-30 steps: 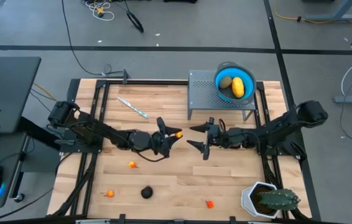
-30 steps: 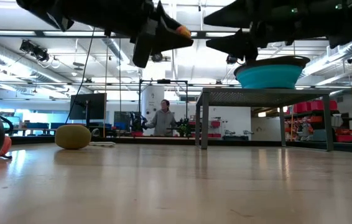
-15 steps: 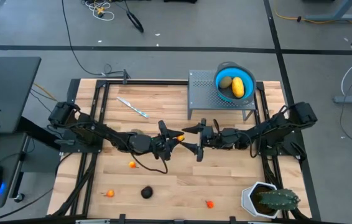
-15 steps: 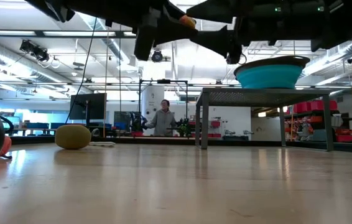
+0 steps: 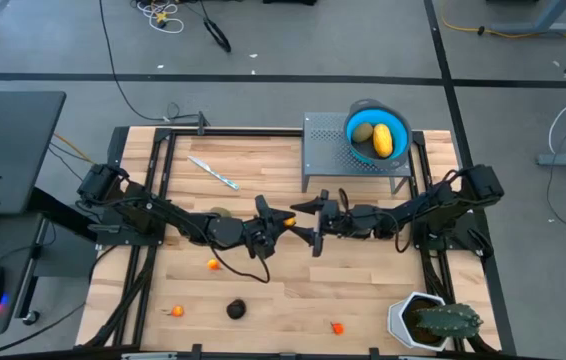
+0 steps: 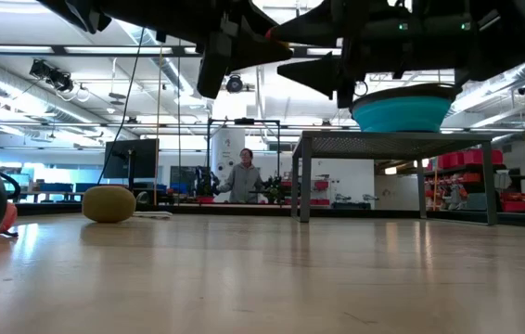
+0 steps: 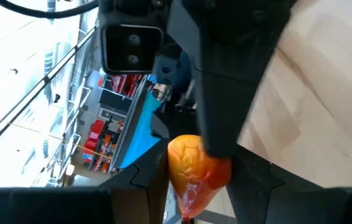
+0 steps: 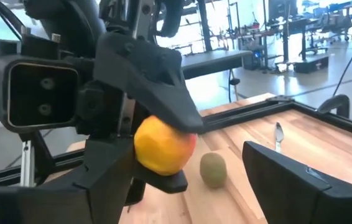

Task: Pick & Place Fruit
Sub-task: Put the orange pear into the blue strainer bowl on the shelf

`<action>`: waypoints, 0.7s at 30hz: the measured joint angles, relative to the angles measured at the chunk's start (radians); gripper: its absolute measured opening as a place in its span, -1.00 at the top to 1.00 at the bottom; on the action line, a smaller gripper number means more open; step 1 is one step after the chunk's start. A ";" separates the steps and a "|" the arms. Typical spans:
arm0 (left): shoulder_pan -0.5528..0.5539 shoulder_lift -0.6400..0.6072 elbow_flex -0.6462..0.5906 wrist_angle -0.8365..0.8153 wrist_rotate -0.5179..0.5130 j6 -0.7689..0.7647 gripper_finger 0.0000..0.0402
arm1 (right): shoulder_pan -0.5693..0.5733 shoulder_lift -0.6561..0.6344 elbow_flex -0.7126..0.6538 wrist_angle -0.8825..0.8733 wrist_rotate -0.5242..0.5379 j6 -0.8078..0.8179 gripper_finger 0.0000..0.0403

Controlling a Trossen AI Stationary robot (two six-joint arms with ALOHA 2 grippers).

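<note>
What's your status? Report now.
Left gripper shut on orange fruit, mid-table, raised. Right gripper open, facing it. Nothing between them.

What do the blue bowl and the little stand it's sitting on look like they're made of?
The blue bowl looks like plastic or silicone: even, saturated colour with a smooth matte rim, no metallic glint. The stand under it looks like grey metal, probably perforated sheet or mesh on thin straight legs; a fine dotted texture shows on top. Neither can be confirmed by look alone.

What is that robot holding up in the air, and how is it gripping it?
The left gripper pinches a small orange fruit by its sides between its fingertips. The right gripper is open beside it, holding nothing.
</note>
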 joint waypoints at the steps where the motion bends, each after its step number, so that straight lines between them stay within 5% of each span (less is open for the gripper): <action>1: 0.000 0.000 0.000 0.001 -0.003 0.002 0.29 | -0.001 0.009 0.000 0.014 -0.001 0.001 -0.48; 21: -0.005 0.000 0.000 -0.017 0.019 0.033 0.29 | -0.018 0.023 0.056 -0.034 -0.079 0.001 -0.10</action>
